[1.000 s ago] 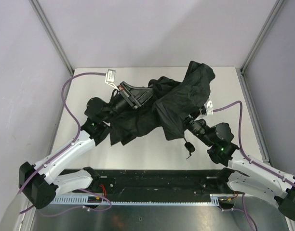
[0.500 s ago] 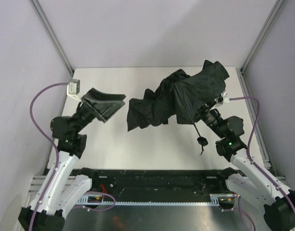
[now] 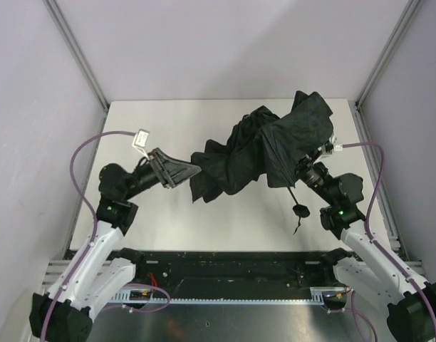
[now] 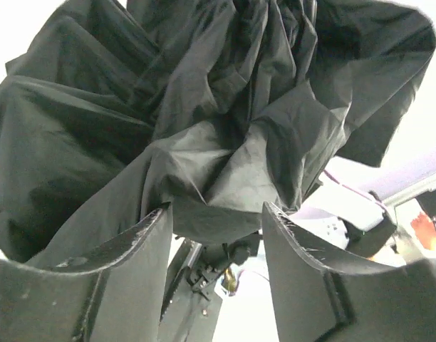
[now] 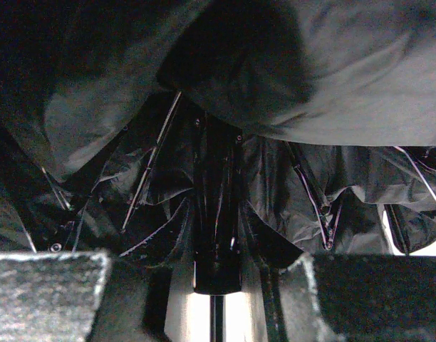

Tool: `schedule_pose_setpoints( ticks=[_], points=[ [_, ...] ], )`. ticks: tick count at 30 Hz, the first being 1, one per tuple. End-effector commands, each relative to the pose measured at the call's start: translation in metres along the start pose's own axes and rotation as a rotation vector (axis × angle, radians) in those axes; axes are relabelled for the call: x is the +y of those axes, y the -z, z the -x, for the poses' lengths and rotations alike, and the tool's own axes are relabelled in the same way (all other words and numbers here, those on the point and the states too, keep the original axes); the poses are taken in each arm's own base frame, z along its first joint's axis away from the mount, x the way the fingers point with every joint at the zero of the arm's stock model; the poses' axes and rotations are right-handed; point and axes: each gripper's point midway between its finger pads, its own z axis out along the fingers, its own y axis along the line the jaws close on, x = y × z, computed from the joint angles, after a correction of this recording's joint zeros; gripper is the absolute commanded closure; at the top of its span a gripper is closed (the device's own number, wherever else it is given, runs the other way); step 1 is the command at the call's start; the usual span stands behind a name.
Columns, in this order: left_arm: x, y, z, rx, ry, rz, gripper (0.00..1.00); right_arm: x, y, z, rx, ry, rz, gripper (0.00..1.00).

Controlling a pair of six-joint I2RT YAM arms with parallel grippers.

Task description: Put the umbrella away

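- Left gripper (image 3: 184,171): jaws spread. The umbrella (image 3: 275,142) and its crumpled black canopy hang just beyond their tips.
- Right gripper (image 3: 301,171): jaws pinch the shaft (image 5: 216,235) between them — knob handle (image 3: 300,210) dangles beneath.

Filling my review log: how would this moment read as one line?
right tool: gripping umbrella, aloft | left tool: open, at cloth | cloth: loose, unwrapped
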Motion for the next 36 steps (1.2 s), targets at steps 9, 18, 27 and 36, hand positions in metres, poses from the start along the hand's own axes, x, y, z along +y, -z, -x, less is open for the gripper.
schedule_pose_setpoints(
  ticks=[9,18,27,36],
  points=[
    [-0.048,-0.087,0.019,0.035,-0.118,-0.148,0.97,0.041,-0.013,0.006,-0.058,0.005,0.126,1.00],
    [-0.063,-0.109,0.005,0.132,-0.090,-0.251,0.76,0.040,-0.014,-0.005,-0.051,-0.005,0.060,1.00],
    [-0.085,-0.029,-0.019,0.135,-0.137,-0.306,0.26,-0.008,-0.006,0.006,-0.083,0.060,-0.162,1.00],
    [-0.140,-0.058,-0.001,0.048,-0.160,-0.271,0.08,-0.026,-0.008,0.003,-0.059,0.132,-0.229,1.00]
  ],
)
